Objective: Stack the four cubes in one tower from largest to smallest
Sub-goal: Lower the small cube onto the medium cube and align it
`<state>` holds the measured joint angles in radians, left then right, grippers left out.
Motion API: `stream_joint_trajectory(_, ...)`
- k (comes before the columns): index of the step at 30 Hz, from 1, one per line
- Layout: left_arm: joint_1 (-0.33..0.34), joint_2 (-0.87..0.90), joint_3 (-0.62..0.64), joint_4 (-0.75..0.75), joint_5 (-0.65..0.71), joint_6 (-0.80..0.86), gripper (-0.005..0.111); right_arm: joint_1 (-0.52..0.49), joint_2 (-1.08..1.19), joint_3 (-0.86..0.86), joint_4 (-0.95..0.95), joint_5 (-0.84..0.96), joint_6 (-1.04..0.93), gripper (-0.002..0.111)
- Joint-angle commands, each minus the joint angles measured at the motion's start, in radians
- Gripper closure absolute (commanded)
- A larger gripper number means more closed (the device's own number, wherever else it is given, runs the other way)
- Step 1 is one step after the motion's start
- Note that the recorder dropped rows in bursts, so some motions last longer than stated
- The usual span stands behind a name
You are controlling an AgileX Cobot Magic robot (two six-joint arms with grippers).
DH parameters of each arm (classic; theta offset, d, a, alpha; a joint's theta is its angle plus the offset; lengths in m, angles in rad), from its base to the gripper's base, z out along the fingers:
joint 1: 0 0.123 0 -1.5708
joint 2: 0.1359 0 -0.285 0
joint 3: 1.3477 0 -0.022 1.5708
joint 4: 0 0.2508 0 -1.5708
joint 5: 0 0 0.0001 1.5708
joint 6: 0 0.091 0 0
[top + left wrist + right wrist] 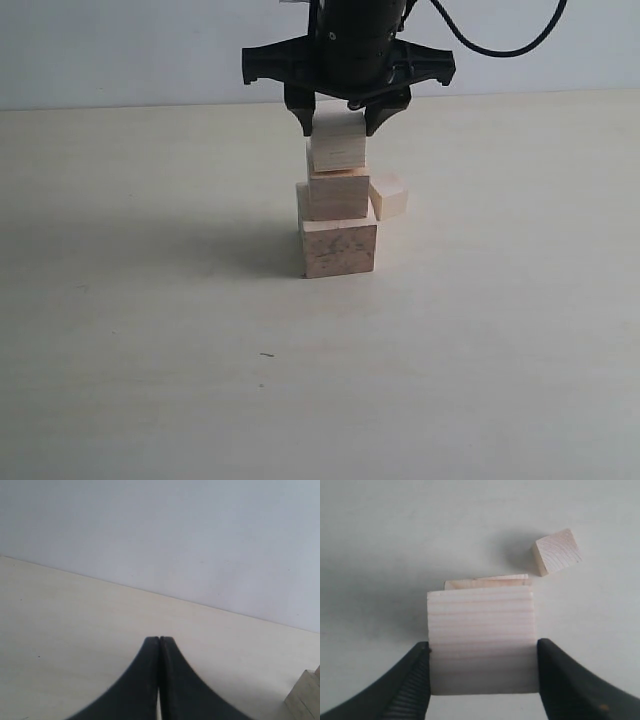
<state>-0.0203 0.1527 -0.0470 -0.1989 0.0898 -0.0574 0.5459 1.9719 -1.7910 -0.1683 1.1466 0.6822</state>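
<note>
1. The right gripper point(338, 125) reaches straight down from above, its jaws closed on the third cube point(338, 150), one pad on its left face and one on its right; gripping high on the sides leaves the underside free to seat.
2. That cube sits on, or barely above, the second cube point(335, 197); the seam does not show whether its weight is down; in the right wrist view a strip of the cube below shows past one edge, so the two are not quite flush.
3. The second cube rests on the largest cube point(340, 250), set slightly left of centre; the widest block at the bottom gives the tower point(337, 212) a broad footing on the table point(150, 350).
4. The smallest cube point(388, 195) lies on the table just right of the tower and a little farther back, apart from it and turned at an angle; it probably waits there as the last piece, close to the right arm.
5. The left gripper point(159, 645) has its jaws pressed together, holding nothing, above bare table; it looks parked clear of the work; a pale cube corner shows at the edge of its view, which cube I cannot tell.
6. Letting go will likely need both pads to part evenly, or the cube may drag sideways.
</note>
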Motion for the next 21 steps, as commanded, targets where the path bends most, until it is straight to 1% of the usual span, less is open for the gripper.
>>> stream_joint_trajectory(1, -0.008, -0.006, 0.001, 0.001, -0.002, 0.001, 0.107, 0.001, -0.003, -0.007, -0.004, -0.002, 0.003, 0.065)
stream_joint_trajectory(9, -0.008, -0.006, 0.001, 0.001, -0.002, 0.001, 0.107, 0.001, -0.003, -0.007, -0.013, -0.010, 0.003, 0.065)
stream_joint_trajectory(16, -0.008, -0.006, 0.001, 0.001, -0.002, 0.001, 0.107, 0.001, -0.003, -0.007, -0.013, -0.019, 0.003, 0.054)
stream_joint_trajectory(21, -0.008, -0.006, 0.001, 0.001, -0.002, 0.001, 0.107, 0.001, -0.003, -0.007, -0.013, -0.019, 0.003, 0.053)
